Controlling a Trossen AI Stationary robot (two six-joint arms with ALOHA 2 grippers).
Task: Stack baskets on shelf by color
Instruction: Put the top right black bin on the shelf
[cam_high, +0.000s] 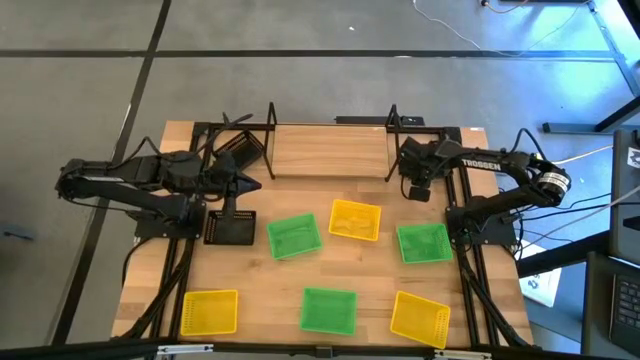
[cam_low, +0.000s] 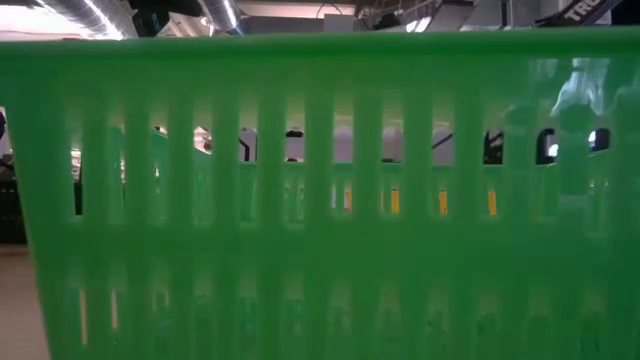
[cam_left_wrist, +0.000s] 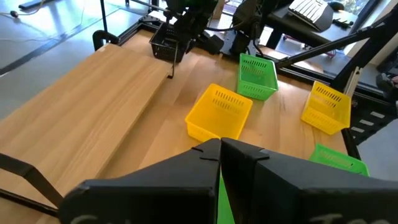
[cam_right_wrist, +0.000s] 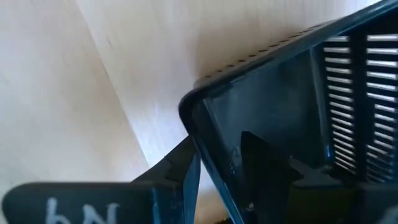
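On the shelf (cam_high: 330, 150) nothing's stacked yet; right gripper (cam_high: 418, 186) reaches for a black basket (cam_right_wrist: 323, 93) (left gripper (cam_high: 255, 184) clenched empty), six coloured ones wait.

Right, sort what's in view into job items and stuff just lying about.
Job:
shelf
green baskets
yellow baskets
black basket on the table
other black basket, reached for by the right tool
left tool, shut, empty

Lying about:
white cable on the floor
keyboard beyond the table
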